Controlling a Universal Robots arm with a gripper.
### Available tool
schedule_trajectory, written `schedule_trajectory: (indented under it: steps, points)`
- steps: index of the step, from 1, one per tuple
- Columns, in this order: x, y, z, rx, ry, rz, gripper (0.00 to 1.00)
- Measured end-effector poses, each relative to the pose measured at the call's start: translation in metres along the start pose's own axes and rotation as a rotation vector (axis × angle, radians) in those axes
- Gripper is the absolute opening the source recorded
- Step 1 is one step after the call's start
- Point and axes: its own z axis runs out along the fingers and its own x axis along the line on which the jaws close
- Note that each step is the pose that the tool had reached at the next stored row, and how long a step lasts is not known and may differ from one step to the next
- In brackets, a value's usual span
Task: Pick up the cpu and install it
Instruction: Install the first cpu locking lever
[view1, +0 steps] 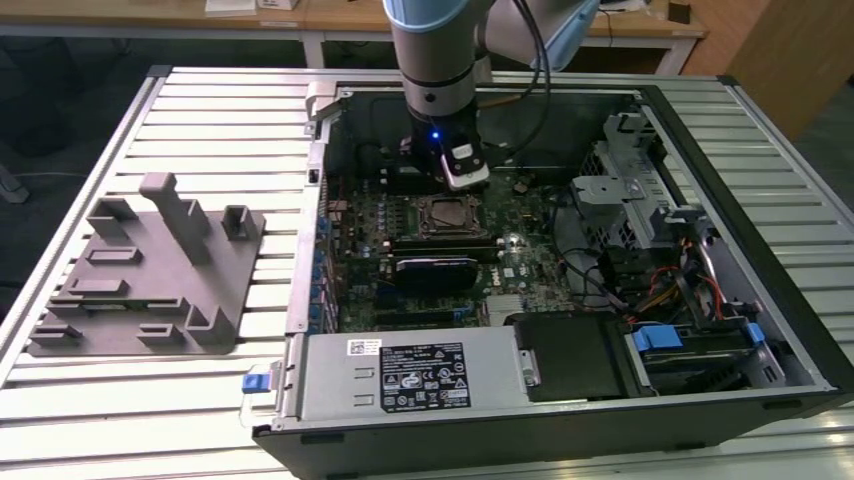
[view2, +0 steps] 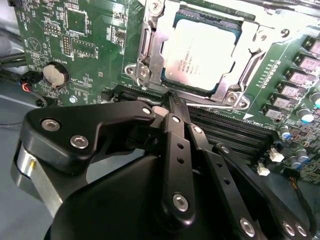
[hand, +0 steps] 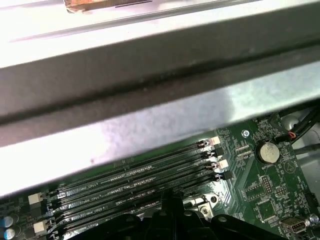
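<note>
Slatted metal tabletop (view1: 200, 110) carries a grey tray (view1: 147, 275) at the exterior view's left and an open computer case (view1: 534, 280) to its right. Centre frame, the cpu (view2: 200, 55) already sits in its socket (view2: 150, 60), so seating looks done. Just beside it hovers the gripper (view2: 172, 97), fingers pinched together, grasping nothing. Judging by this, retreating calls for a straight lift clear of the memory slots (hand: 140, 175).

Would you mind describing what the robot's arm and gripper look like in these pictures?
In the exterior view the arm is a silver-grey cylinder with a pale blue joint cover at the top, a black cable running alongside, and a small blue light above a white wrist block. In the second wrist view the gripper is matte black, built of flat linkage bars joined by round silver pins and screws, on a silver ring base.
</note>
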Motion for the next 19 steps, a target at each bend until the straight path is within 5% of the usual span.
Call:
schedule_trajectory:
  steps: [19]
  points:
    - [0.0016, 0.0021, 0.0023, -0.0088, 0.0026, 0.002, 0.11]
